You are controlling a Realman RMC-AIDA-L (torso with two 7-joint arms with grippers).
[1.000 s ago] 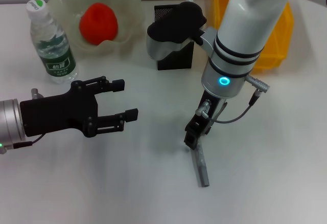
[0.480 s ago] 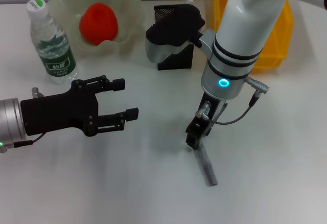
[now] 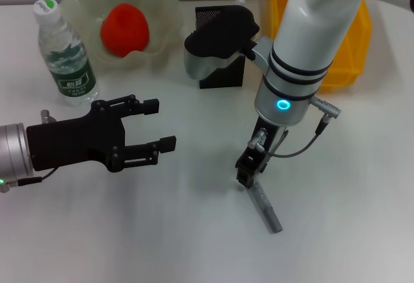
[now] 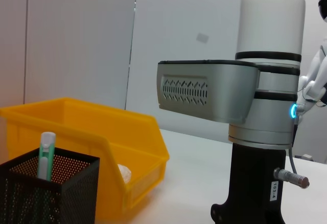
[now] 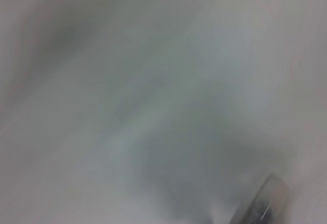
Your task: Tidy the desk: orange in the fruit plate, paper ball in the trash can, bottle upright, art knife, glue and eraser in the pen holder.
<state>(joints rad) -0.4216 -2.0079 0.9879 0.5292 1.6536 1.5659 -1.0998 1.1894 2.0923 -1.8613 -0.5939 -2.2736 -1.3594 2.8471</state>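
Observation:
My right gripper points straight down at the middle of the table and is closing on the near end of the grey art knife, whose other end rests on the table. My left gripper is open and empty, above the table at the left. The orange lies in the fruit plate. The bottle stands upright beside the plate. The pen holder is partly hidden by my right wrist; in the left wrist view it holds a green-and-white glue stick. The paper ball lies in the trash can. The eraser is out of view.
The yellow trash can stands at the back right, just behind my right arm. The pen holder is between it and the fruit plate. The white table shows open surface at the front.
The art knife's far end has swung to the right on the table while its near end stayed under my right gripper. The left arm has not moved.

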